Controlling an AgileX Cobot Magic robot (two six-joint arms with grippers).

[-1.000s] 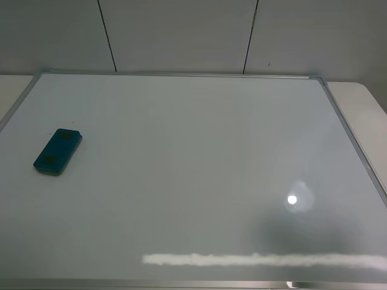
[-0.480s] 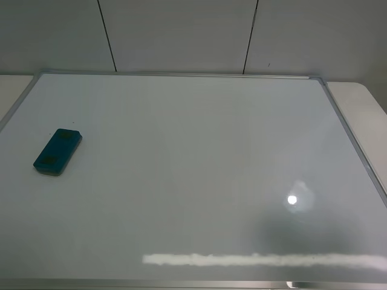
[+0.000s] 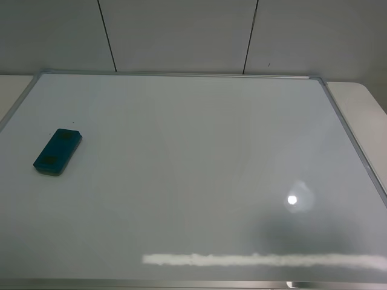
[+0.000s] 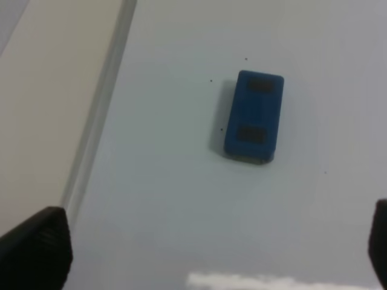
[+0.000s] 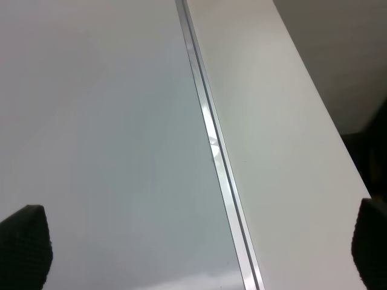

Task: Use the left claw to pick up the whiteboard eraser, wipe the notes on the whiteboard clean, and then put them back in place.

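Note:
A teal-blue whiteboard eraser (image 3: 58, 151) lies flat on the left part of the whiteboard (image 3: 199, 157). It also shows in the left wrist view (image 4: 254, 117), with a few tiny dark specks around it. I see no writing on the board. Neither arm shows in the exterior high view. My left gripper (image 4: 208, 248) is open and empty, above the board and well back from the eraser, with dark fingertips (image 4: 36, 248) at the frame corners. My right gripper (image 5: 198, 241) is open and empty over the board's right frame edge.
The board's aluminium frame (image 3: 354, 142) runs along the right side, and it shows in the right wrist view (image 5: 211, 139). The pale table (image 5: 278, 139) lies beyond it. Another frame edge (image 4: 100, 115) lies near the eraser. A lamp glare (image 3: 292, 199) marks the board.

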